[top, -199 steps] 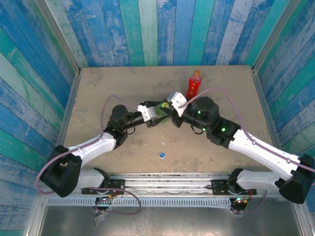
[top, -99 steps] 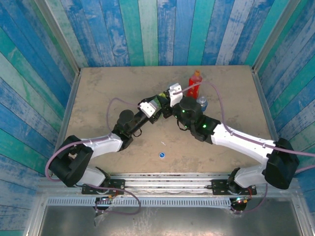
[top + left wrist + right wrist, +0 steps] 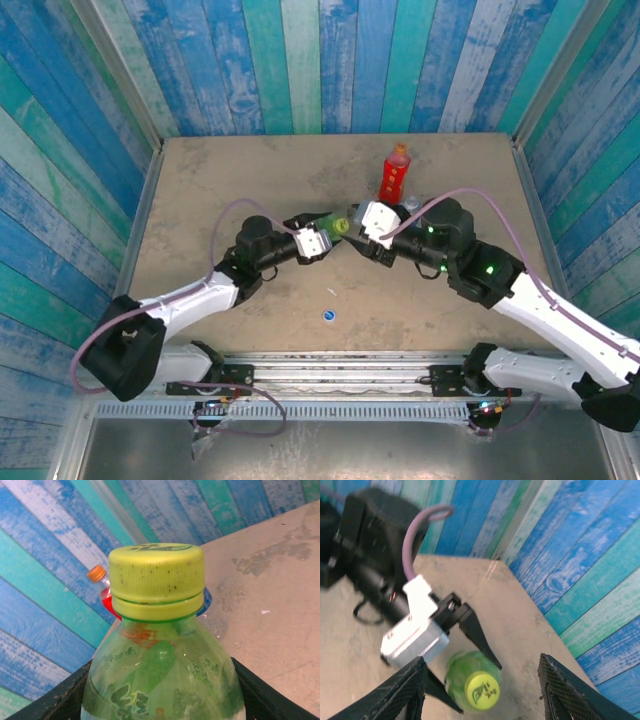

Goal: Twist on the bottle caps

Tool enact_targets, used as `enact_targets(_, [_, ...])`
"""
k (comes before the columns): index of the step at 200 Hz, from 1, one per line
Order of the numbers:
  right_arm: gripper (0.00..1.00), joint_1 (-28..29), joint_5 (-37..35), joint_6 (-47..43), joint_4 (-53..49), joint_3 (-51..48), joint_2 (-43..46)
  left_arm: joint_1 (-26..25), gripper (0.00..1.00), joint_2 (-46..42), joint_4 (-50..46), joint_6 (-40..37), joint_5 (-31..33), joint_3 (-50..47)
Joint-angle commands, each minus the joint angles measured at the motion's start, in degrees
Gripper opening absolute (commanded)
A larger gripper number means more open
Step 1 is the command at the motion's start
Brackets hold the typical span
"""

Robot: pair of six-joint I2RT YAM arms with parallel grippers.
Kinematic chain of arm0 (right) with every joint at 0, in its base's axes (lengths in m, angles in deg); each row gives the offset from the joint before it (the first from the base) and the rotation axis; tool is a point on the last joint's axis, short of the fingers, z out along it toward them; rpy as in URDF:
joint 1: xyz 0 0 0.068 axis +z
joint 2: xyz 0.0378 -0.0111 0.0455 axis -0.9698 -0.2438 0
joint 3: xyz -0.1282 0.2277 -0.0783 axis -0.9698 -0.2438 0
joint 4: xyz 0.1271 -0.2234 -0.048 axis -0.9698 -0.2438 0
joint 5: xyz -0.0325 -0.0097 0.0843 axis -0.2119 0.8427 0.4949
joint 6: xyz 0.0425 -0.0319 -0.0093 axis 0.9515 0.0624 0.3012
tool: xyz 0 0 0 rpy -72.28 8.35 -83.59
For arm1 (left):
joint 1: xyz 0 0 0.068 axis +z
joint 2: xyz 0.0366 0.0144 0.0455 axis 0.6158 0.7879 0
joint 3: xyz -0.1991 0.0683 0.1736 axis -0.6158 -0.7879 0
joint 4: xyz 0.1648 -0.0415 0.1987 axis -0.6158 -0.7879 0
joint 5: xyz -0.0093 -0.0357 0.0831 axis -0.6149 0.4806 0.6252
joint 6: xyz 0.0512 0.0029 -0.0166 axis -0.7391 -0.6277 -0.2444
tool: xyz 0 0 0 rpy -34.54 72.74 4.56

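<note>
Left wrist view: yellow-green cap sits on the green bottle, red bottle just behind it. Right wrist view adds the left gripper clamping that green bottle, with the right gripper released, fingers spread, near its cap.

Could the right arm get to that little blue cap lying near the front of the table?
Probably yes: the blue cap lies on bare table with nothing over it, and the right tool is open and empty.

You have a beige, scuffed worktop mid-frame, boxed in by plank walls painted in blue and teal stripes (paint worn white in patches); a metal rail crosses the lower frame.
</note>
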Motion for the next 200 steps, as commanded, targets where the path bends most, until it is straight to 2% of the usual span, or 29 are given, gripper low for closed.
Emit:
enact_targets(1, [0.58,0.56,1.17,-12.69,-17.47,4.33,-3.21,0.02,0.62,-3.25,-7.28,-5.20,-5.03,1.84])
enact_targets(27, [0.50,0.59,-2.72,-14.91,-19.11,6.94,-6.86,0.00,0.62,-3.25,-8.15,-5.77,-6.03,2.07])
enact_targets(95, [0.37,0.55,-3.59,-17.19,-18.80,9.30,-13.87,0.00,0.62,-3.69,-7.84,-6.18,-6.84,1.72])
enact_targets(156, [0.23,0.56,-4.54,-16.46,-19.32,10.52,-15.55,0.00,0.62,-4.03,-7.09,-5.93,-6.85,1.37])
enact_targets(174, [0.19,0.51,-5.82,-12.01,-18.91,10.99,-15.90,0.00,0.62,-4.22,-6.33,-5.57,-6.43,1.13])
enact_targets(200, [0.13,0.46,-8.93,-0.05,-18.97,11.80,-16.63,0.00,0.62,-4.30,-4.68,-4.32,-5.19,0.76])
